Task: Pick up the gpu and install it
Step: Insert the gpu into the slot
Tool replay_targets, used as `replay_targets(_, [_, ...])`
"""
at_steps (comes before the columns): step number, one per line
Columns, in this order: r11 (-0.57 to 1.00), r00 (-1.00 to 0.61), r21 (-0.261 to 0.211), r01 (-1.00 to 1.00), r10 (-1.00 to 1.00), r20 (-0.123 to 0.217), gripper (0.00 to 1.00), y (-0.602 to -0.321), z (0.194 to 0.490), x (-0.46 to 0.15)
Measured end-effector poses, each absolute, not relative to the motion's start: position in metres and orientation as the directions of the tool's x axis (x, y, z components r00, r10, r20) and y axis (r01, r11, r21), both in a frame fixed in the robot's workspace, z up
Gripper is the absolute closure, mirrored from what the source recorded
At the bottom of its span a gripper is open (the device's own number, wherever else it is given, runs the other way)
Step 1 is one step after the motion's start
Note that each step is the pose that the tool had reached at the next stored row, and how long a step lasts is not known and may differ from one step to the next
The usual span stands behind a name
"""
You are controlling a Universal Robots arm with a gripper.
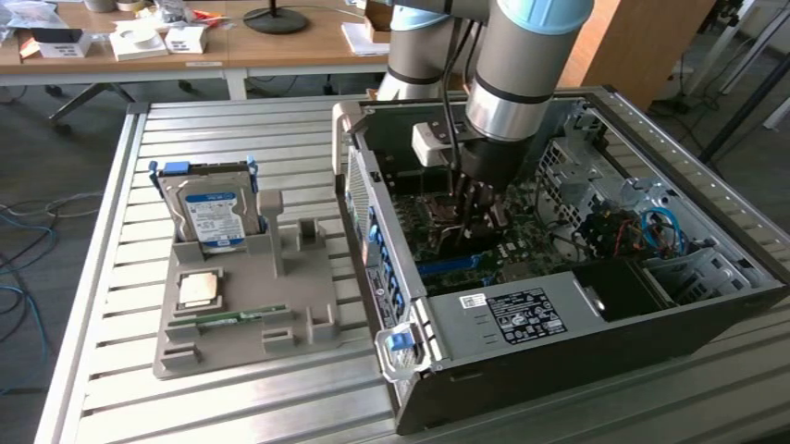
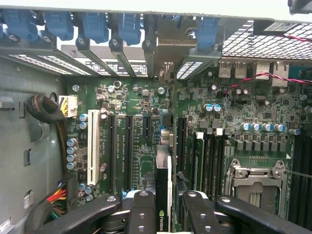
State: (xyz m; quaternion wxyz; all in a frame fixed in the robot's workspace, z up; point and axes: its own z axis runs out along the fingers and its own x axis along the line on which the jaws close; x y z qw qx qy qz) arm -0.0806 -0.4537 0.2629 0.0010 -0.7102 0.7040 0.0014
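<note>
My gripper (image 1: 476,205) is down inside the open computer case (image 1: 408,185), over the green motherboard (image 2: 141,126). In the wrist view the gripper (image 2: 165,214) is shut on the gpu (image 2: 162,170). The gpu is a thin black card seen edge-on, with a small green logo between the two black fingers (image 2: 144,212). The card stands upright along a black expansion slot (image 2: 165,129), and its far end points at the rear bracket openings (image 2: 168,44). Whether it is seated in the slot is hidden. In the exterior view the arm covers most of the card.
On the slatted table at the exterior view's left, a grey fixture (image 1: 309,324) holds a silver blue-labelled hard drive (image 1: 216,217), a processor chip (image 1: 200,289) and a green memory stick (image 1: 228,319). Inside the case are the power supply (image 1: 519,314), blue cables (image 1: 660,231), memory slots (image 2: 209,161) and a processor socket (image 2: 256,187).
</note>
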Motion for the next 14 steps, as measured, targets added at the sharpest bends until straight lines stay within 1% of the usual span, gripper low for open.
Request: replay_targets(14, [-0.009,0.009,0.0,-1.0,-1.0,-0.004,0.74,-0.4537,0.2606,-0.0808])
